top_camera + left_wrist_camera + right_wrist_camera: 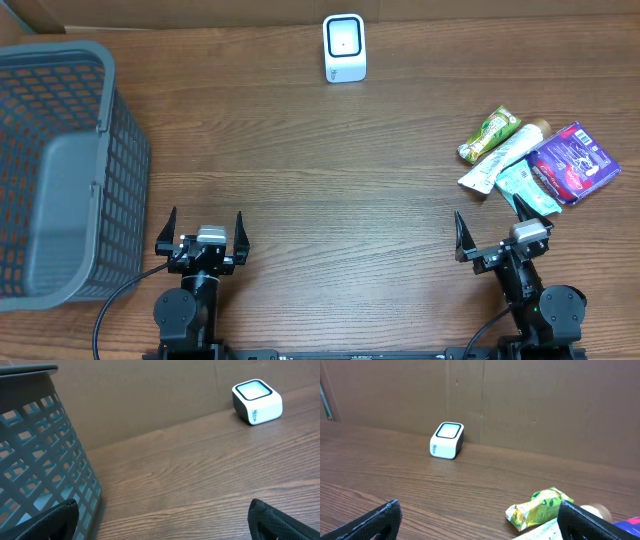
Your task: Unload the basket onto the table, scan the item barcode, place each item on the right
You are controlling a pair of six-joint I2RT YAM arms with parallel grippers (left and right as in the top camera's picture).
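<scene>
A white barcode scanner [344, 48] stands at the far middle of the table; it also shows in the left wrist view [257, 401] and the right wrist view [447, 440]. Several items lie in a heap at the right: a green-yellow packet [488, 134] [538, 509], a white tube [504, 156], a purple packet [573, 163] and a teal packet [526, 190]. My left gripper [204, 233] [162, 522] is open near the front edge, nothing between its fingers. My right gripper [492, 232] [479, 522] is open too, just in front of the heap.
A large grey mesh basket [60, 165] [35, 455] fills the left side, close to my left gripper. A brown cardboard wall [530, 405] runs along the table's far edge behind the scanner.
</scene>
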